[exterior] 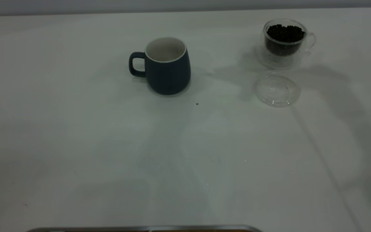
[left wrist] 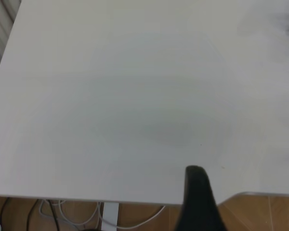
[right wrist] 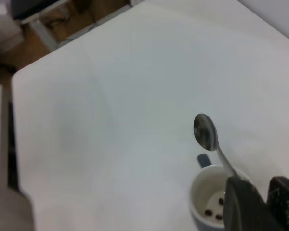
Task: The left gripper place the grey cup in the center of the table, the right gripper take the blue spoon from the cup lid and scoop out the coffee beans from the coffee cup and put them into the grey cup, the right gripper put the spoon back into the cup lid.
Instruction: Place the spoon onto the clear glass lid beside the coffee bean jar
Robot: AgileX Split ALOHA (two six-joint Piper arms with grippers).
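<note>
The grey cup stands upright near the middle of the table, handle to the left. In the right wrist view it holds three coffee beans. My right gripper is shut on the blue spoon, held above the mug; its steel bowl looks empty and its handle is hidden by the fingers. The coffee cup, full of beans, stands at the far right. The cup lid lies empty in front of it. One finger of my left gripper hangs over the table's edge. Neither arm shows in the exterior view.
A tiny dark speck lies in front of the mug. In the left wrist view the table edge shows, with wooden floor and cables below it.
</note>
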